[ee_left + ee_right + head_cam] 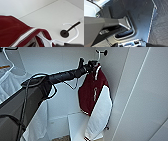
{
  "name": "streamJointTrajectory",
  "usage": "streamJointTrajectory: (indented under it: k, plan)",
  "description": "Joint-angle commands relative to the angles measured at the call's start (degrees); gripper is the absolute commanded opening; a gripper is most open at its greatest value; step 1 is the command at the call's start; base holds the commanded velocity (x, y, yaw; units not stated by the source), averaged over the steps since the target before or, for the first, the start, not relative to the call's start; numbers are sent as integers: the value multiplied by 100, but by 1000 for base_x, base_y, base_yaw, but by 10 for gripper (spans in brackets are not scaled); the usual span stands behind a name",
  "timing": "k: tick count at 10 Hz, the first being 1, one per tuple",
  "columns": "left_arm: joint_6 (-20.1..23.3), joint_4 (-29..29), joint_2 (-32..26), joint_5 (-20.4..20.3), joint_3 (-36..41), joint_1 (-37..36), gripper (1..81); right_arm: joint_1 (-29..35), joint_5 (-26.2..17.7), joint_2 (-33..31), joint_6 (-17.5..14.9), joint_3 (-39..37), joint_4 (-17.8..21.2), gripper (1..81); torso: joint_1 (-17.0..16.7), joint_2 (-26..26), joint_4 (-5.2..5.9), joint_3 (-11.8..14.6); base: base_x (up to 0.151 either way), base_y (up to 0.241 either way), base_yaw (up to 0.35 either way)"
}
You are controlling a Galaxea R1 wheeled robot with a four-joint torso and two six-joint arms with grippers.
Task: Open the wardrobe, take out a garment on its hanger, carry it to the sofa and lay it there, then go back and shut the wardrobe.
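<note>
Head view: left arm (62, 75) reaching up and forward into the open wardrobe (140, 92), left gripper (89, 65) at the collar of the garment (93, 94). Garment hanging straight below the gripper, maroon body, white sleeve toward the wardrobe's side panel. Hanger (99, 55) hook just above the gripper, looped over a black peg (103, 52). Finger state: open. White T-shirt (8, 84) hanging well apart, back along the arm near its elbow. White box (76, 124) on the wardrobe floor below the garment.

Left wrist view: maroon collar with white trim (23, 36) close before the gripper; hanger neck (50, 41) emerging from the collar, hook (75, 33) curving round the peg (67, 31). Plain white panel (43, 15) behind.

Right wrist view: robot's own dark body (121, 25), grey carpet (160, 27) beside it. Right gripper: open.
</note>
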Motion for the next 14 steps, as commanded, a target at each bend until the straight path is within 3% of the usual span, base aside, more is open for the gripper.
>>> streamJointTrajectory:
  k: [1,7,14]
  plan:
    - [-21,46,213,-97,-75,-1118,811,135,-342,59,-1,26,-15,811,0,0,0,0,0,0,0]
    - [-21,573,1109,78,-1412,-1250,811,162,-359,120,-1,34,-23,811,0,0,0,0,0,0,0]
    - [-30,608,1136,-9,-674,-1232,811,135,-333,112,-1,26,-6,811,0,0,0,0,0,0,0]
